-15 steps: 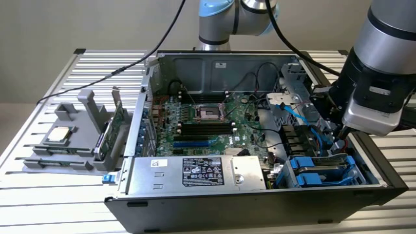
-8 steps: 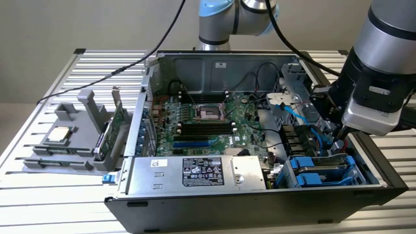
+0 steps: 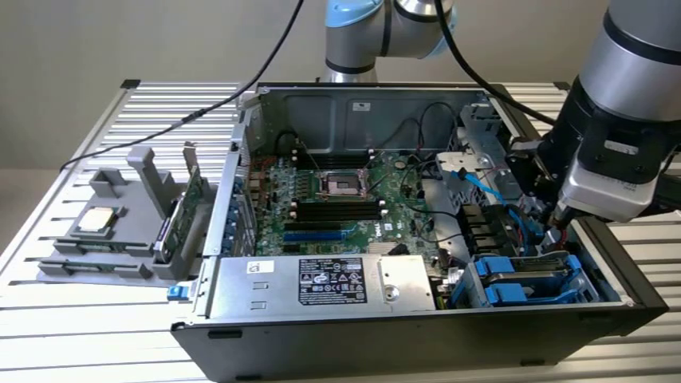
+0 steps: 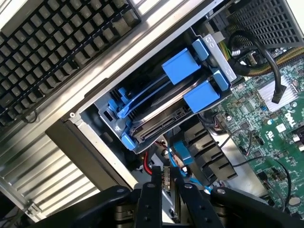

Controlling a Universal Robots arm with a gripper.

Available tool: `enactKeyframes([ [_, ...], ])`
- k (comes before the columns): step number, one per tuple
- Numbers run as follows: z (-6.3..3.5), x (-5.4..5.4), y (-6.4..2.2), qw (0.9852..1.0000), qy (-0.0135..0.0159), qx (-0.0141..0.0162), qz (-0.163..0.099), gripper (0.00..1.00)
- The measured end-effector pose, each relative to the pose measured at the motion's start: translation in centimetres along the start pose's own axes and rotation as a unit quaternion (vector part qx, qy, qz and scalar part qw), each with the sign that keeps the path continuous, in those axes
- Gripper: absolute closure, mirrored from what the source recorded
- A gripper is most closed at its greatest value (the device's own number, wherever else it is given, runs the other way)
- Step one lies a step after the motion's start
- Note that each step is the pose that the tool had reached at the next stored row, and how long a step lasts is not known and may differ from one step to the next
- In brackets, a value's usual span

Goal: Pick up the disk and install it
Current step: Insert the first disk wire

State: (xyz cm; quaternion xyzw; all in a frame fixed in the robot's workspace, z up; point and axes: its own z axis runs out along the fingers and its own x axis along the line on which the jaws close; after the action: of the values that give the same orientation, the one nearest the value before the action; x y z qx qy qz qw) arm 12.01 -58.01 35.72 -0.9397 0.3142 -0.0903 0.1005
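The flat silver disk (image 4: 164,124) in its blue plastic carrier sits in the grey metal drive bay (image 4: 100,105) of the open black computer case (image 3: 426,351). Pick-up and insertion therefore appear done. The black two-finger gripper (image 4: 170,183) hovers near the bay with its fingers drawn together on what looks like a small connector; full seating cannot be confirmed.

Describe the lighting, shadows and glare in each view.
Exterior view: soft, even light, with shade deep in the computer case; wrist view: glare on the slatted table, the disk shaded, the gripper dark.

Smooth blue plastic frames the disk (image 4: 161,128); the case (image 3: 319,108) is matt metal.
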Motion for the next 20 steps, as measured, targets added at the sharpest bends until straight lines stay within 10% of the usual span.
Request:
enactKeyframes([
  [4, -0.01, 0.0, 0.0, 0.9999, -0.0078, -0.0065, 0.002, 0.76],
  [8, -0.01, 0.0, -0.01, 0.9993, -0.0293, -0.0231, 0.006, 0.76],
  [20, -1.07, 0.2, -0.34, 0.9993, -0.0332, -0.0179, 0.006, 0.76],
])
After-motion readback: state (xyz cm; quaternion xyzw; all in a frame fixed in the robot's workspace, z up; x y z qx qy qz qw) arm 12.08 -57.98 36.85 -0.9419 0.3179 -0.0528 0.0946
